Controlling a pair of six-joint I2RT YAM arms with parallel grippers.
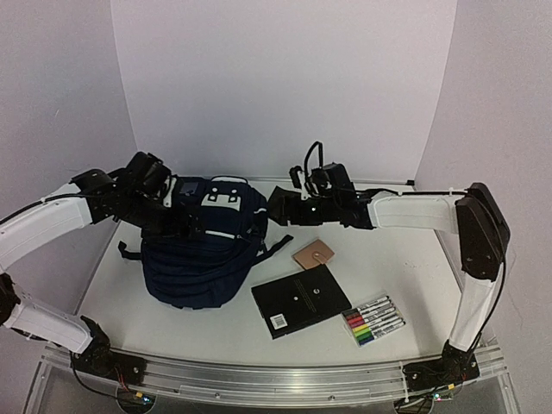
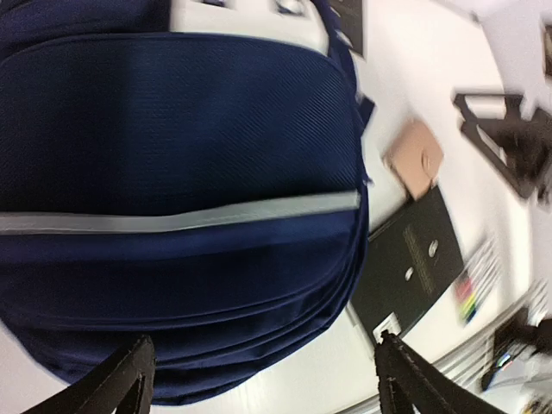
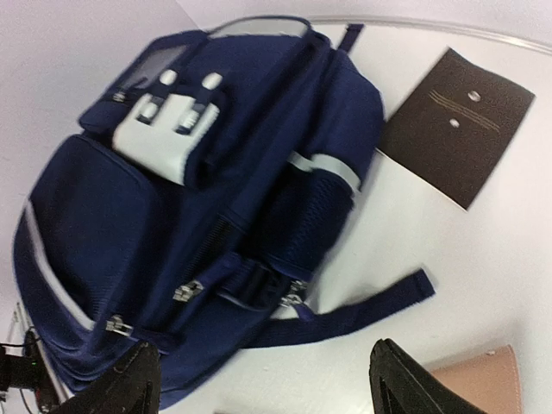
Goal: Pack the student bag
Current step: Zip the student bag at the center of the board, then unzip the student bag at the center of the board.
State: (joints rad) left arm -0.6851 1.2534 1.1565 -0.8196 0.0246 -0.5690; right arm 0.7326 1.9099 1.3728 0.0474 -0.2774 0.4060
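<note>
The student bag [image 1: 200,254] is a large navy-blue backpack lying at the table's left centre, zips shut as far as I can see. It fills the left wrist view [image 2: 172,155] and shows in the right wrist view [image 3: 172,198]. My left gripper [image 1: 183,222] hovers over the bag's top left, open and empty, with its fingers [image 2: 116,384] wide apart above the fabric. My right gripper [image 1: 276,207] is open and empty just off the bag's right side, with its fingers [image 3: 401,379] spread above a loose blue strap [image 3: 362,310].
A black notebook [image 1: 300,299] lies right of the bag. A tan wallet-like piece [image 1: 312,254] lies behind it, and a pack of coloured markers [image 1: 373,321] to its right. White walls close in on three sides. A metal rail [image 1: 276,379] runs along the near edge.
</note>
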